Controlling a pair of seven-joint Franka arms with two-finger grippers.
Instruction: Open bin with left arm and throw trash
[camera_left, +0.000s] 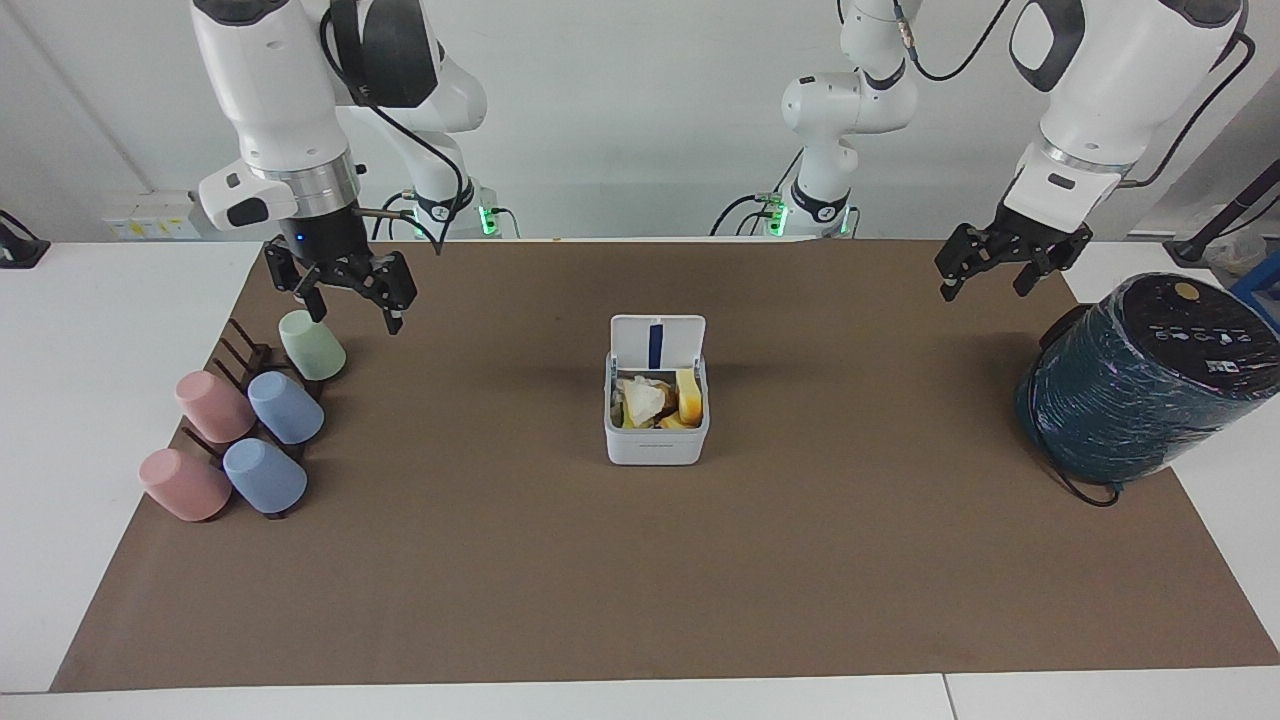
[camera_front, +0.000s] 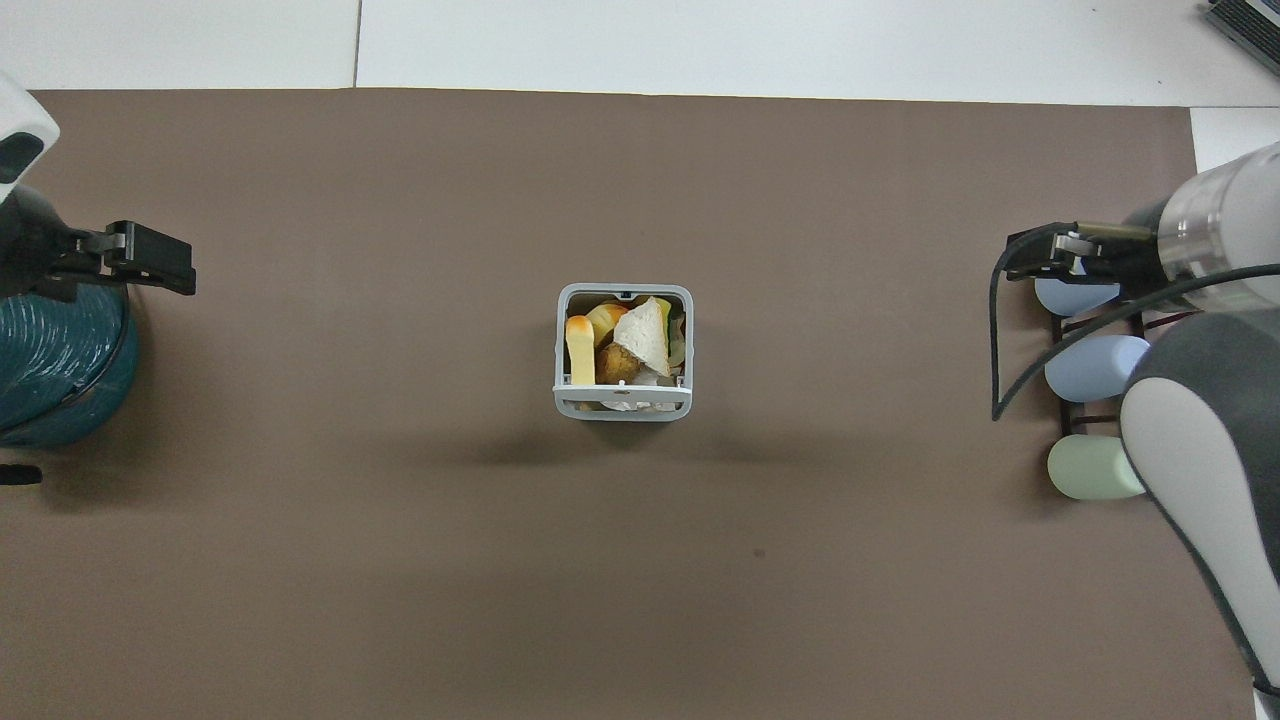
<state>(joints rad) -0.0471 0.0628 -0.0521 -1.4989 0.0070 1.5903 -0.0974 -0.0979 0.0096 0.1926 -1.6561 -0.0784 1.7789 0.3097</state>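
In the overhead view my right arm (camera_front: 1215, 480) is covering most of the cup rack (camera_front: 1100, 325) and the pink cups, and the picture's left edge is cutting off my left arm, so only my black left gripper and part of the white wrist are showing there. The teal cylinder (camera_front: 55, 365) is running off that same edge and sitting partly under my left wrist. The white wedge (camera_left: 643, 400) and the toast slice (camera_left: 688, 397) are hiding whatever is lying deeper in the bin (camera_left: 656, 440), and the bench (camera_left: 1225, 490) is being cropped at both ends.
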